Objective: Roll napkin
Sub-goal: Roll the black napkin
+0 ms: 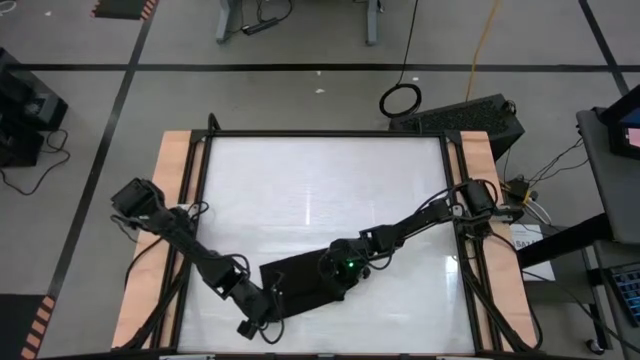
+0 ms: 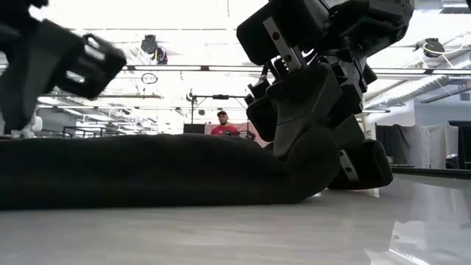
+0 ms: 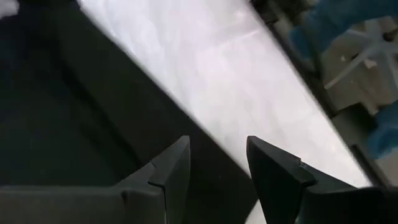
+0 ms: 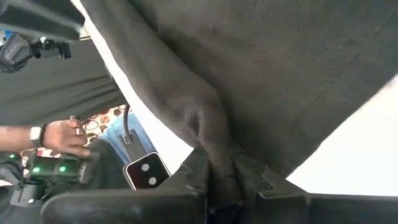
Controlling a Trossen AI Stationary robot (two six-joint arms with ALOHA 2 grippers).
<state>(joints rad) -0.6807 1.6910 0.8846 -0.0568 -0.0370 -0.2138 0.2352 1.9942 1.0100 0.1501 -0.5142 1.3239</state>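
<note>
Right pincer (image 4: 221, 180): closed on a pinched ridge of the napkin (image 4: 261, 74); the wrist view shows cloth gathered into a tight crease between the two dark fingers.
Left pincer (image 3: 217, 165): part open, with a clear gap between its wedge-shaped fingers; it holds nothing and sits over the napkin's edge, where black cloth meets pale worktop (image 3: 249, 74).
Napkin: thin, matte black cloth, soft and slightly creased; in the high view it lies as a long dark band (image 1: 295, 275) on the near part of the worktop, between the two arms.
Worktop: smooth, glossy white surface (image 1: 320, 190) with a dark frame and wooden side strips.
High view only: the whole layout, with the right pincer (image 1: 338, 283) at the band's right end and the left pincer (image 1: 262, 318) at its near-left edge.
Low view only: the napkin's profile, a low rounded hump (image 2: 147, 173) on the worktop, its right end lifted into the right pincer (image 2: 309, 158).
Right wrist view only: beyond the worktop, a person's hand (image 4: 62, 138) with a wristwatch, resting on equipment.
</note>
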